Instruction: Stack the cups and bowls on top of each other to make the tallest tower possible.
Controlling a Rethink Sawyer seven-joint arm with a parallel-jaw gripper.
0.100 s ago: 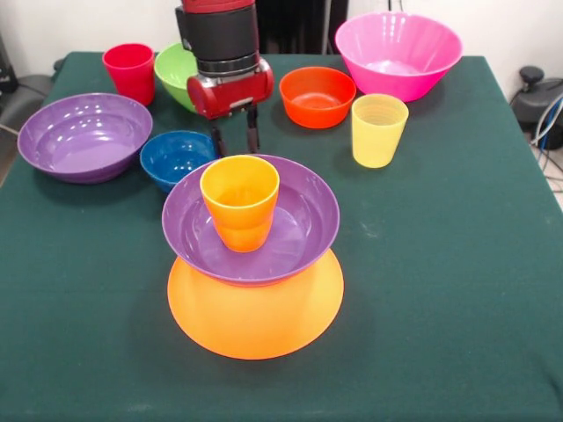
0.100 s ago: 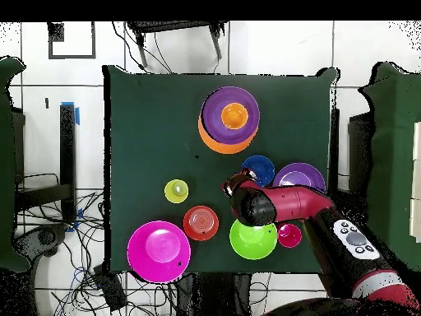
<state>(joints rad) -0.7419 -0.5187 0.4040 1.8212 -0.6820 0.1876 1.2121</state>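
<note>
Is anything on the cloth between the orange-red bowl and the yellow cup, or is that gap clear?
Nothing lies there. In the front view the orange-red bowl and the yellow cup stand close together with only bare green cloth between them; the overhead view agrees.

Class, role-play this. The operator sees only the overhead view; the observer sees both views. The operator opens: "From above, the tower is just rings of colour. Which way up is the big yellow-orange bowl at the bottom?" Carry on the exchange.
Observer: The yellow-orange bowl lies upside down, with its rim on the table.
Operator: And the purple bowl on top of it?
Observer: It sits mouth up on the upturned base, with its rim well clear of the table.
Operator: My view hides the gripper. Is it open?
Observer: Yes, it is open and empty. It hangs just behind the purple bowl, beside the blue bowl.
</note>
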